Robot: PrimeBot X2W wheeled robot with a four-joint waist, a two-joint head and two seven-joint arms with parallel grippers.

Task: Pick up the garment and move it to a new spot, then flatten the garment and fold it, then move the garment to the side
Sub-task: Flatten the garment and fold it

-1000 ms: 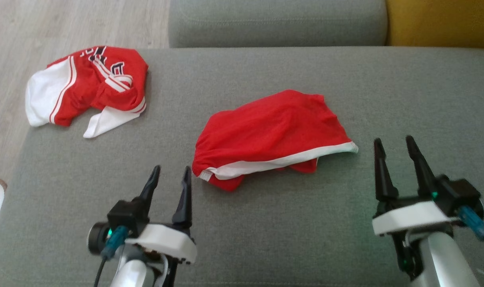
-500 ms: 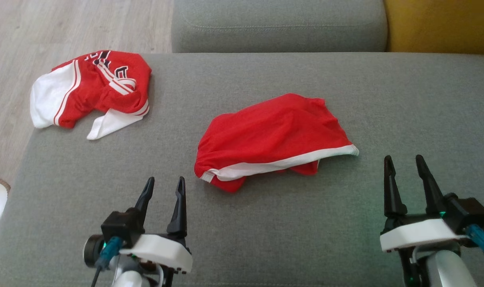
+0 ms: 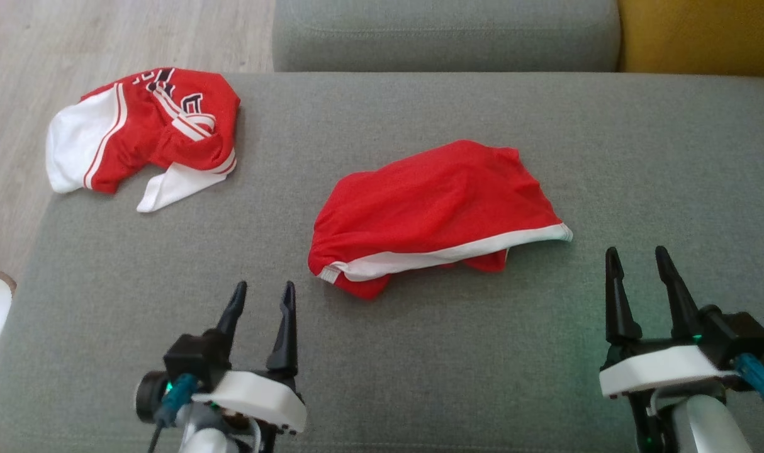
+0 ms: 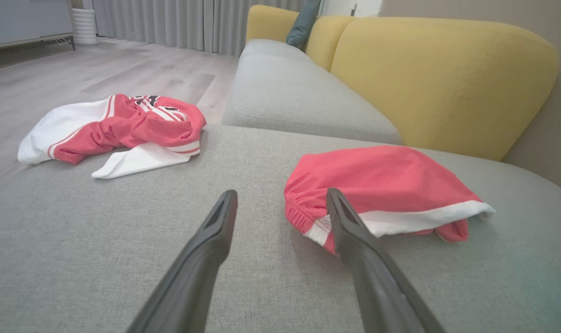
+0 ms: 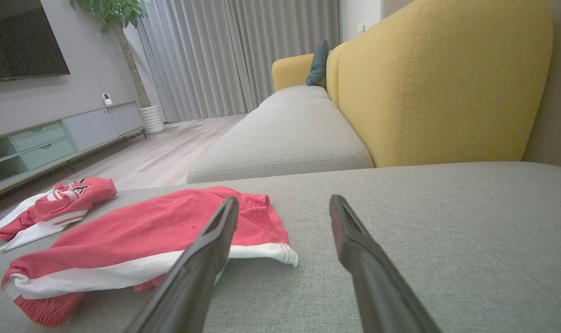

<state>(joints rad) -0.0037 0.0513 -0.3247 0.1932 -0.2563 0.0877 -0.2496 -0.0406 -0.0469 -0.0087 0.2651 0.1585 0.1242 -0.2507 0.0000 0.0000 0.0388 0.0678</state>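
Garment (image 3: 432, 214) lies bunched mid-couch (image 3: 457, 377), untouched. L gripper (image 3: 264, 288) and R gripper (image 3: 637, 251) have jaws spread and empty. They flank its near edge, tips fwd, prob. staged for a two-point pickup. Jersey (image 3: 143, 126) sits well apart at the far-left corner.

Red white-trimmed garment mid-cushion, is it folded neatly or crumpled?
Crumpled: the red white-trimmed garment lies in a loose, wrinkled heap, its layers uneven and edges not aligned.

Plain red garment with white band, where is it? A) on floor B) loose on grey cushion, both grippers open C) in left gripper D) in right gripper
B: plain red garment with white band lies on the grey fabric cushion; left gripper and right gripper open, clear of it.
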